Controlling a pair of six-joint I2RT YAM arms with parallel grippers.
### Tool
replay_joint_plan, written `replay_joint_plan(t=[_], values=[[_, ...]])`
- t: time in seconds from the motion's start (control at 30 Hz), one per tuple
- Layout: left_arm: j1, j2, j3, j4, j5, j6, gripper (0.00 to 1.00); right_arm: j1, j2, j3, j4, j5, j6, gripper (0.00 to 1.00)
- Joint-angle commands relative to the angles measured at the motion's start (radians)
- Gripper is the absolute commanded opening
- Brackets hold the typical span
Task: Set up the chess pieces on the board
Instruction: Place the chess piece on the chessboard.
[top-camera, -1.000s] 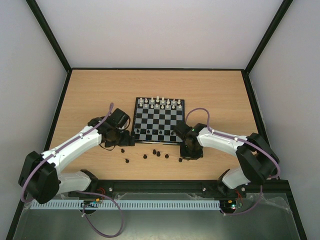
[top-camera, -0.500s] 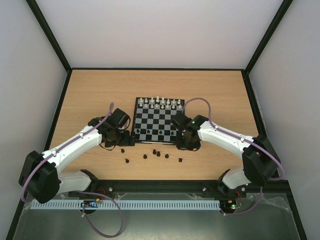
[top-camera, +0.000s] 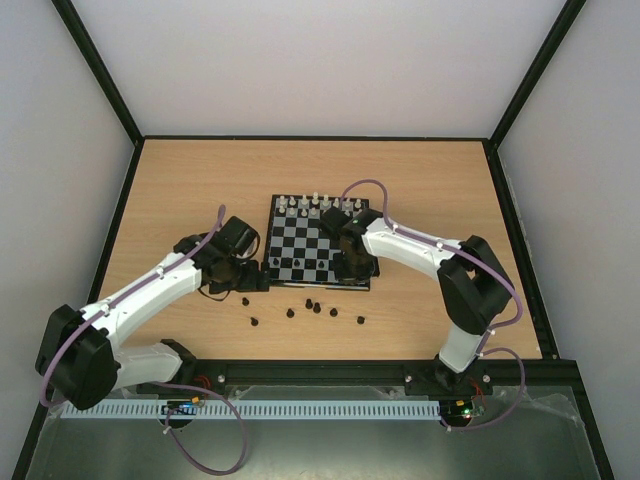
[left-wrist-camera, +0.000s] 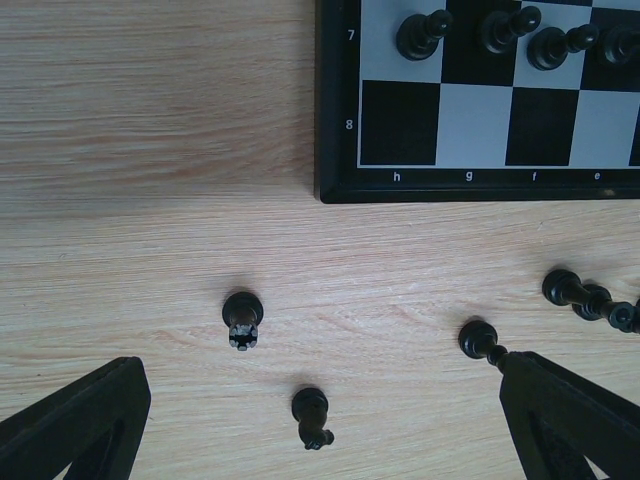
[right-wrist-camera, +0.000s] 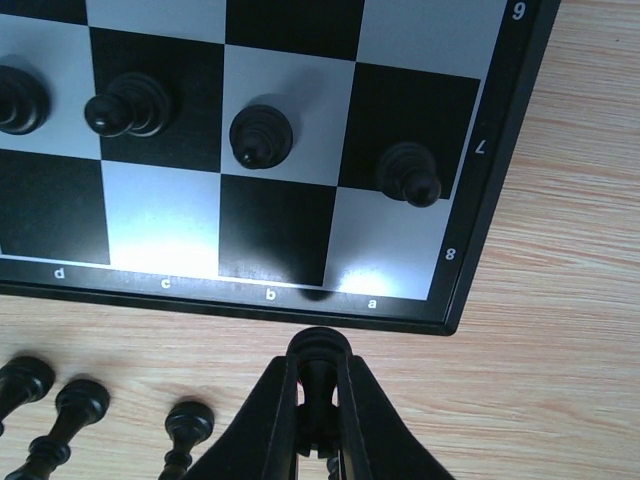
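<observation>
From above, the right gripper has swung from the table to the board, at its near edge; the left wrist view shows the left gripper spread over loose black pieces; the right wrist view shows a black piece pinched, seemingly ready for the empty back row.

A robot lab: a wooden table boxed in by white walls and black bars, robot arms fixed at the bottom.
</observation>
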Motion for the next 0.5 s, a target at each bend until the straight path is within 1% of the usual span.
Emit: replay_joint_plan(t=[0.0,0.13,0.47], values=[[0.006,-0.020,0.005,-0.020,-0.010,0.000,0.99,-0.017,0.023,0.025,-0.069,0.022,-0.023,0.06],[0.006,-0.013,0.007,-0.016,-0.007,0.000,0.99,-0.043,0.031,0.009,-0.058,0.022,-0.022,0.07],[0.006,0.000,0.004,-0.009,-0.007,0.004,0.99,-0.105,0.050,0.003,-0.037,0.007,-0.088,0.07]])
